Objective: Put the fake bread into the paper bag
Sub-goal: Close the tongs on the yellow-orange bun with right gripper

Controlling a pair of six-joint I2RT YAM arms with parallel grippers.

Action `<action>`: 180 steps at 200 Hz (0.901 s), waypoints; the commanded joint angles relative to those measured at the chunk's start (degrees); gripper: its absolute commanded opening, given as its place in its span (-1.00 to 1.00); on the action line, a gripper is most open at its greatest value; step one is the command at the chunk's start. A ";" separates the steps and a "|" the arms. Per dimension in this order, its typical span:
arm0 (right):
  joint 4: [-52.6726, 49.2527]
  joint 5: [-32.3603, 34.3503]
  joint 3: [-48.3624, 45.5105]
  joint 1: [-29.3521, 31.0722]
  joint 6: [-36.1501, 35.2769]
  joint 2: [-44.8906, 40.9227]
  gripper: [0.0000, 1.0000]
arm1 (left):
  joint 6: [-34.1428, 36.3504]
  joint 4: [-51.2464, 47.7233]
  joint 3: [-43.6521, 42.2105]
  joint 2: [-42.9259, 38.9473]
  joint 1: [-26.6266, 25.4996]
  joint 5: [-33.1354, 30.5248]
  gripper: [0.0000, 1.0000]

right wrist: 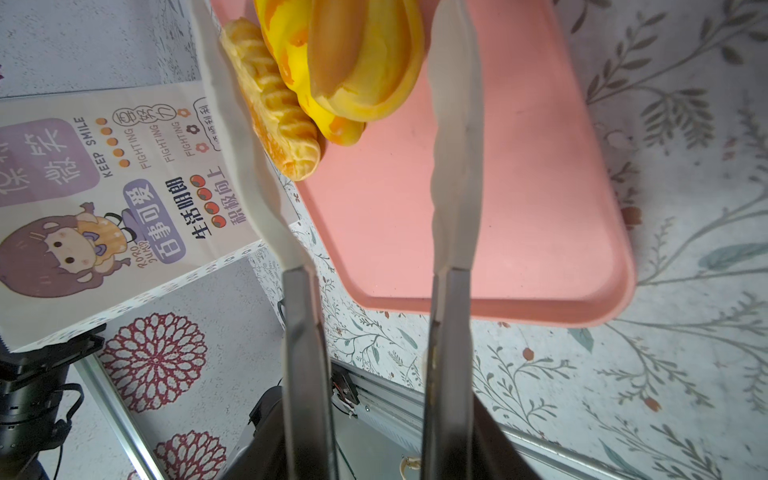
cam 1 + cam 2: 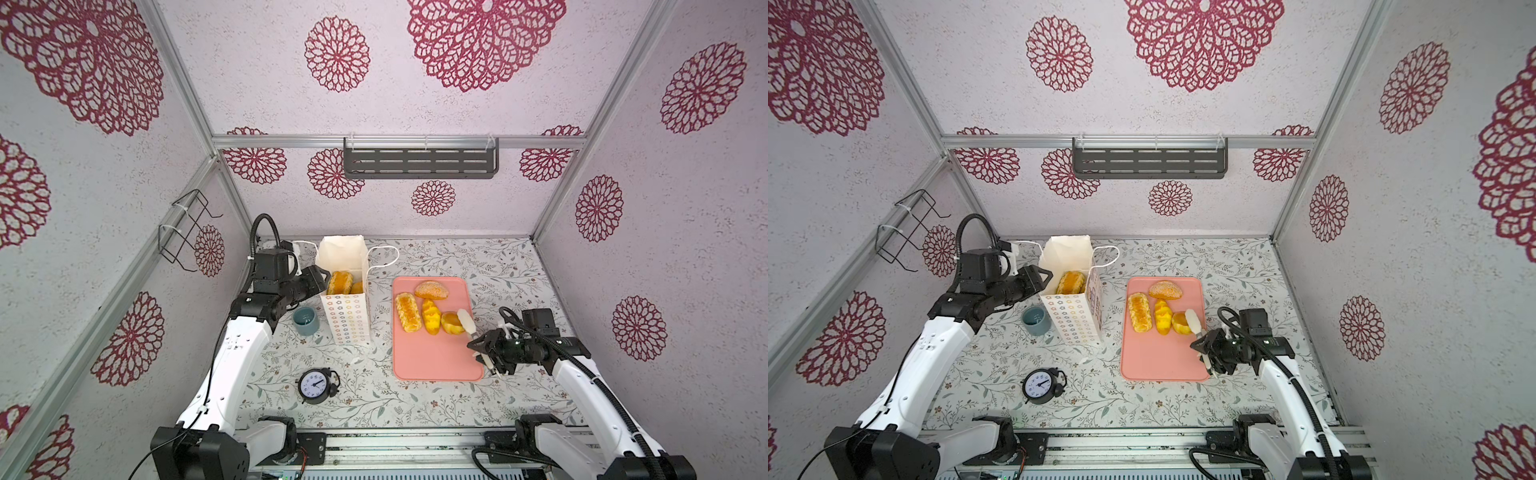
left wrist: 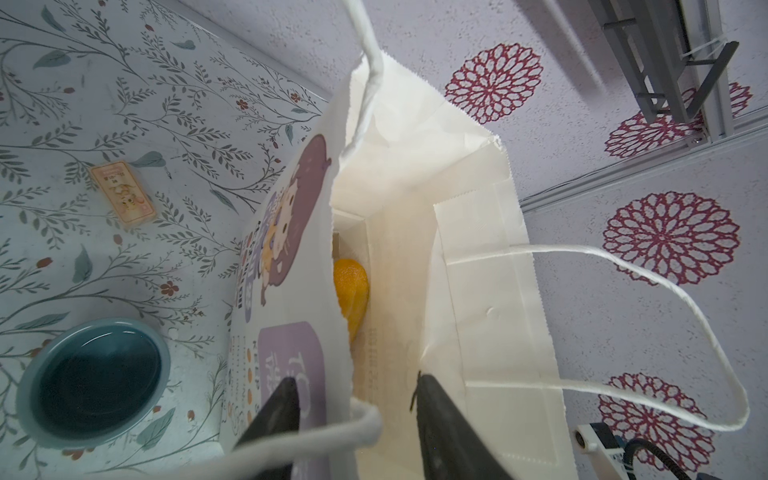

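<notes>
Closest to the wrist camera are the tongs (image 1: 451,232), pinched by the right gripper (image 2: 488,353). Their white tips stand apart, one on each side of a yellow bun (image 1: 361,62). Four fake breads lie on the pink tray (image 2: 436,361), right of the paper bag (image 2: 348,324) in both top views. Two more loaves (image 2: 340,282) sit inside it. The left gripper (image 3: 355,386) is spread, one finger in the bag, one outside. The bun looks light, squishy and smooth, so squeeze its fat middle gently.

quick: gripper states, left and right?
Left gripper: open, jaws either side of the paper bag left wall, not clamped.
Right gripper: shut on the tongs; tong tips flank a bun, grip on it unclear.
</notes>
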 commanded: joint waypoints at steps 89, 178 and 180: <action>5.37 -2.39 -1.45 0.78 0.84 2.22 0.03 | 0.66 1.16 -0.39 0.60 -0.74 -0.27 -0.03; 10.37 -1.26 1.07 3.97 1.56 8.87 -0.04 | 0.99 0.37 -0.30 0.36 -0.74 -0.73 -0.03; 10.37 -1.21 1.14 3.97 1.55 8.93 -0.04 | 0.90 0.39 -0.31 0.34 -0.74 -0.71 -0.03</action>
